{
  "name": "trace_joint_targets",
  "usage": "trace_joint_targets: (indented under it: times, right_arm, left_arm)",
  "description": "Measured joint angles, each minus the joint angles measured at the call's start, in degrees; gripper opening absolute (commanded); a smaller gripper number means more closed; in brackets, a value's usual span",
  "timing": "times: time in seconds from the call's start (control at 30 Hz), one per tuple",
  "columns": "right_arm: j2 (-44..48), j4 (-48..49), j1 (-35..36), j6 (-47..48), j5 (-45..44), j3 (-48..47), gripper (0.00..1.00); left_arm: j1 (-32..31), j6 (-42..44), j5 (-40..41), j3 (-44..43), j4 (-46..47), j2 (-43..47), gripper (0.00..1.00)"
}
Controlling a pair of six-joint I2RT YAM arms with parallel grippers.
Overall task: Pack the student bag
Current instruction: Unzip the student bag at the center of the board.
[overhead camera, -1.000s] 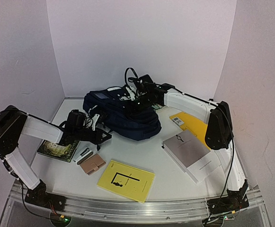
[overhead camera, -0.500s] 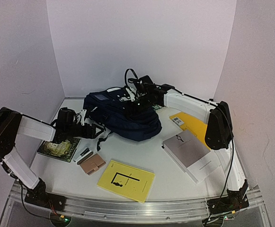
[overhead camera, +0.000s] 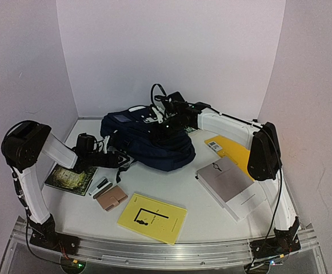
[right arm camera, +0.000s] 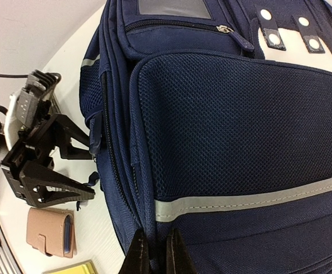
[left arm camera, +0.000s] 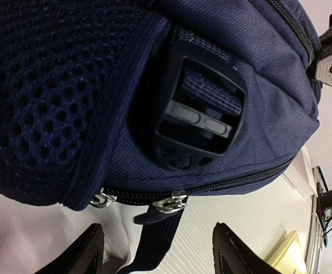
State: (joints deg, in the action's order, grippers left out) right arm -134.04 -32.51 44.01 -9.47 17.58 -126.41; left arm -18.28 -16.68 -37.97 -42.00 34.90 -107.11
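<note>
Still opening, I judge: my right gripper [right arm camera: 154,254] pinches the large navy fabric backpack [right arm camera: 240,125]; my left gripper [left arm camera: 160,257] gapes before its silver zipper pulls [left arm camera: 171,202]. Next, pinch one squarely.

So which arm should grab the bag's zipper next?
Left, probably. The left gripper is open and sits right in front of the zipper pulls on the side of the student bag. The right gripper is shut on the bag's fabric, so it looks busy holding it.
</note>
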Motion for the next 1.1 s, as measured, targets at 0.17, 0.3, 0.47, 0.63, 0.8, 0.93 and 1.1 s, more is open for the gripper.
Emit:
trace_joint_targets:
  times: [0.17,0.3,0.47,0.63,0.8,0.93,1.1]
  right_arm:
    - [0.00,0.02,0.00,-0.49,0.20,0.00,0.00]
    - [0.00,0.02,0.00,-0.85,0.48,0.00,0.00]
    - [0.00,0.13,0.00,-1.33,0.94,0.00,0.00]
    - [0.00,0.32,-0.06,-1.53,1.18,0.00,0.00]
    - [0.00,0.31,-0.13,-1.54,1.13,-0.02,0.00]
    - [0.00,0.05,-0.22,-1.54,1.01,-0.02,0.00]
    - [-0.17,-1.42,-0.29,-1.75,0.67,-1.50,0.00]
  left_arm:
    - [0.00,-1.43,-1.53,0.00,4.54,-2.34,0.57]
    - [0.00,-1.49,-2.25,-0.33,6.95,-2.78,0.56]
    - [0.00,-1.47,-2.46,-1.73,7.89,-2.86,0.25]
    - [0.02,-1.29,-2.71,-1.90,8.11,-2.91,0.07]
    - [0.02,-1.61,-2.28,-0.85,8.24,-2.62,0.00]
    - [-0.30,-1.77,-1.51,1.09,7.54,-0.95,0.00]
    - [-4.18,0.11,2.91,1.16,2.88,1.84,0.00]
